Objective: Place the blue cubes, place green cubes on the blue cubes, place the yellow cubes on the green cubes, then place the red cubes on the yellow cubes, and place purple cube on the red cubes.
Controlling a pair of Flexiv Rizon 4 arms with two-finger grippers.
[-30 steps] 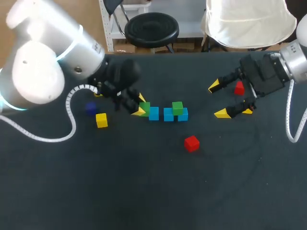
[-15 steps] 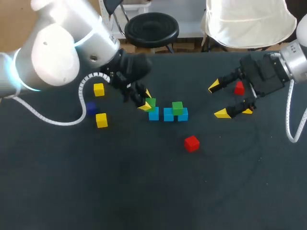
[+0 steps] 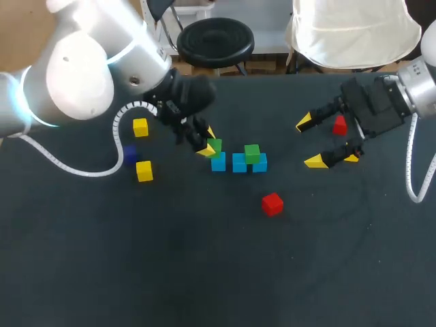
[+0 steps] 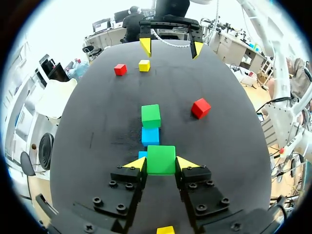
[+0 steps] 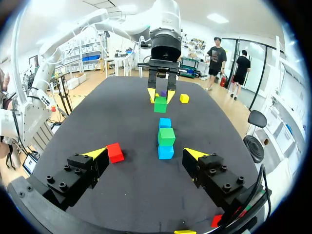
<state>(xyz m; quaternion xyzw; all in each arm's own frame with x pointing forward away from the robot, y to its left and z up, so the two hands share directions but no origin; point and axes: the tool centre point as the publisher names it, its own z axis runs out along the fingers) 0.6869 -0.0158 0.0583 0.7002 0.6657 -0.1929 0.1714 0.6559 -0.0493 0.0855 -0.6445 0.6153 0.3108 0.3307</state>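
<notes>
My left gripper [image 3: 210, 144] is shut on a green cube [image 3: 214, 146] [image 4: 161, 160], held just over the left end of a row of three blue cubes [image 3: 239, 163]. A second green cube [image 3: 252, 153] [image 4: 150, 116] sits on top of the row's right part. A red cube [image 3: 272, 204] lies in front of the row. Two yellow cubes [image 3: 140, 127] [image 3: 144, 170] and a purple cube [image 3: 129, 154] lie to the left. My right gripper [image 3: 310, 142] [image 5: 145, 153] hangs open at the right, with another red cube [image 3: 339, 125] [image 5: 115, 152] beside one finger.
A small yellow cube [image 3: 351, 157] lies by the right gripper's body. The white cable [image 3: 116, 133] of my left arm loops over the table near the yellow cubes. The table's front half is bare dark cloth [image 3: 204, 272].
My left arm swung right and away from the front with the green cube, from beside the row's left end to over it. The right arm kept still.
</notes>
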